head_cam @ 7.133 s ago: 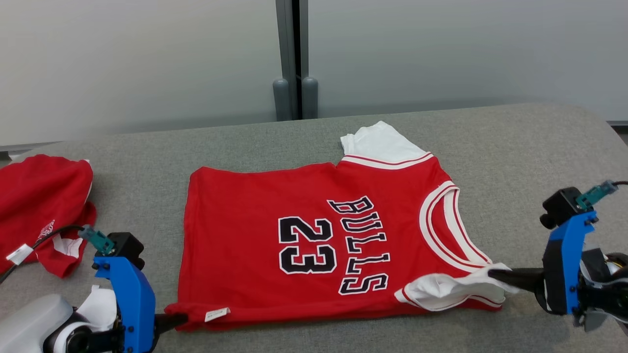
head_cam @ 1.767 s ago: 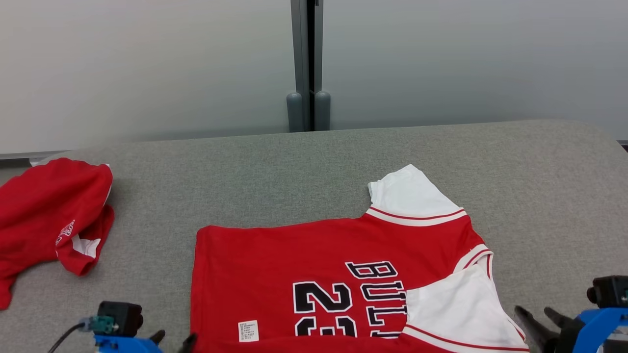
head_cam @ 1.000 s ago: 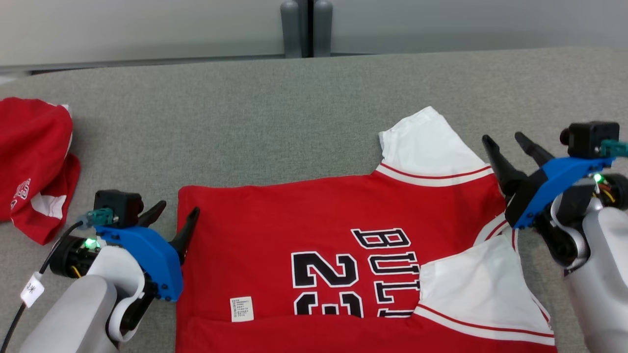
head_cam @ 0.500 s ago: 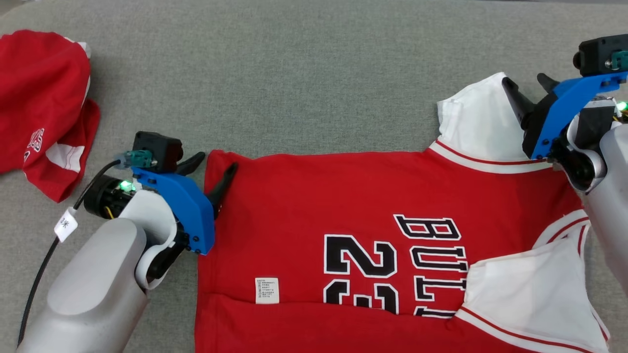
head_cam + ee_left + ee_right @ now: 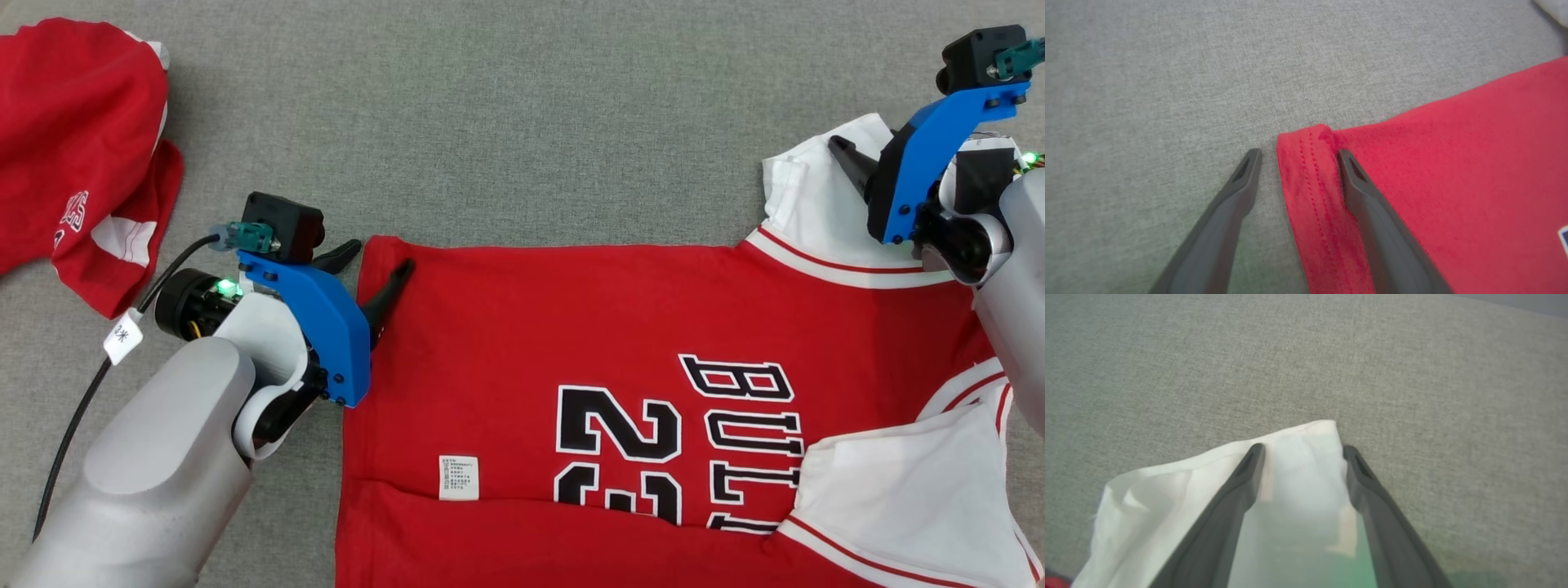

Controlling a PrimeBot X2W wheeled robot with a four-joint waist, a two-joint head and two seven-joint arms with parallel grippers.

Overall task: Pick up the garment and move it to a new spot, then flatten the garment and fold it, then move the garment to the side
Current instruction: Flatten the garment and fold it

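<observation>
**Position.** The garment [image 5: 522, 327], a red jersey with black lettering, lies spread on the grey bench [image 5: 522, 122]. Its near edge is turned up over the front.

**Fingers.** The left gripper [image 5: 1298, 152] stands over the far-left hem corner [image 5: 1306, 139]. Its fingers are spread and hold nothing: one is over the bench cover, the other over the red cloth, with the stitched hem between them. The right gripper [image 5: 1303, 447] stands over the tip of the far white sleeve [image 5: 804, 188]. Its fingers are likewise released, one over the white cloth, the other just off the sleeve's edge.

**Step in hand.** It appears to be the seizing of the two far corners for a fold toward the near edge.

- Both grippers should go low enough to catch every layer at their corners, but not the bench cover.
- They should close at the same time, so that neither corner is dragged.
- The sleeve tip is loose and rumpled, and it may slip out of a shallow bite.
- The lift should be level, with the far edge kept taut between the two arms.

**Count.**

- Garments: two, namely the jersey and a crumpled second red garment [image 5: 73, 139] lying well apart at the far left.
- White sleeves on the jersey: two.
- Care label [image 5: 458, 477]: one.
- Grippers: two, each with two fingers.
</observation>
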